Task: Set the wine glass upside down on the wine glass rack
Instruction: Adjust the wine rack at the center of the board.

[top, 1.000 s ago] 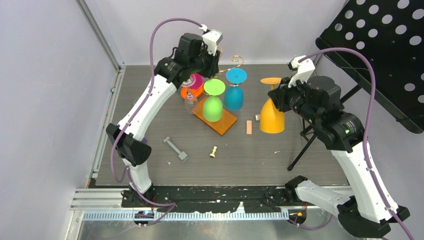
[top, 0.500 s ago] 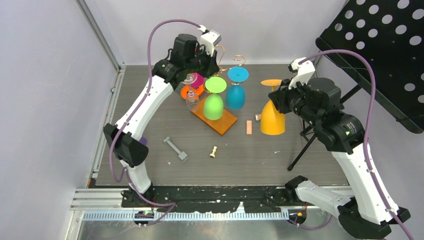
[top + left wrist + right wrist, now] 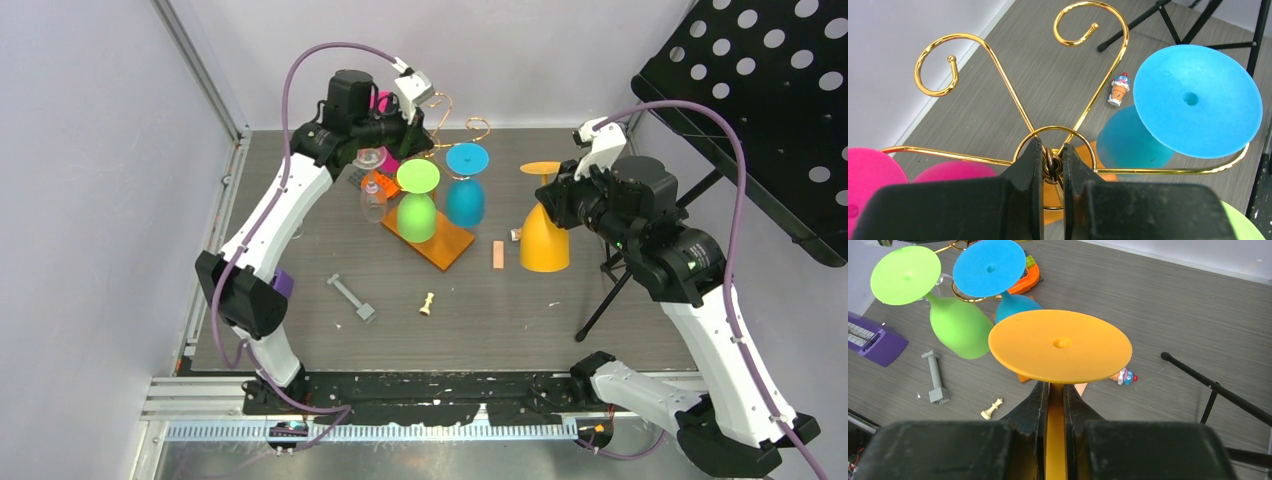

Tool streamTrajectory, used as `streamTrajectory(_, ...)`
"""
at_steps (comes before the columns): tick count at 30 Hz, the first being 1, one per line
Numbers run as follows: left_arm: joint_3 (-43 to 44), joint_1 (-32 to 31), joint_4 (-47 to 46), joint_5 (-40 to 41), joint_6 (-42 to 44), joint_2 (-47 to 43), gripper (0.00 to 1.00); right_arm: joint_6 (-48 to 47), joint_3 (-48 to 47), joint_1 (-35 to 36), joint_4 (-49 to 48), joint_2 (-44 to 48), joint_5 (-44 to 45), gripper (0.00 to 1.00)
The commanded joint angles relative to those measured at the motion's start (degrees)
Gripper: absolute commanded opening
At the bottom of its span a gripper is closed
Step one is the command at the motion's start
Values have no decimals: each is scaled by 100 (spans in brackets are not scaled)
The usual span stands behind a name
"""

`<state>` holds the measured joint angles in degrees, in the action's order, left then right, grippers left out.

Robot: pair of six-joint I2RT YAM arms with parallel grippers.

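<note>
Rack (image 3: 1054,127), post hidden — left gripper (image 3: 1052,162) clamped

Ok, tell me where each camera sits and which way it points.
Top: fixed high behind the bases, looking down on the table; left arm and right arm show, left gripper at the rack, right gripper at the orange glass.
Left wrist: on the left arm, looking down past its fingers, shut on the rack's hub.
Right wrist: on the right arm, looking forward over its fingers, shut on the orange glass's stem.
Shared: the blue glass shows in all three.
</note>
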<state>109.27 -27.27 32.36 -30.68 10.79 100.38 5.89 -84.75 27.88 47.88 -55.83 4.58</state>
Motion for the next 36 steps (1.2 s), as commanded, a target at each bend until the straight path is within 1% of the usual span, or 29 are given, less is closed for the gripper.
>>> streamTrajectory(1,139,59,729,-910,1040,-137,0,-68,27,-28,-200,108,-56,5)
streamTrajectory(2,183,70,843,-1065,1229,-130,0,-69,23,-35,-200,108,-61,5)
streamTrajectory(7,439,107,1394,-1316,1934,-40,0,-120,24,-28,-202,74,-65,5)
streamTrajectory(12,884,206,1909,-1659,2325,216,0,-239,-113,-43,-141,-54,-89,5)
streamTrajectory(17,1242,332,1973,-1963,2314,511,0,-288,-190,-69,-53,-78,-91,5)
streamTrajectory(24,1702,408,2046,-2482,2523,797,0,-319,-169,-97,-34,-138,-117,5)
streamTrajectory(31,1640,415,2060,-3120,2595,843,0,-395,-188,-184,-46,-232,-88,6)
streamTrajectory(36,1408,347,1922,-3238,2544,743,0,-481,-185,-348,-86,-246,-102,5)
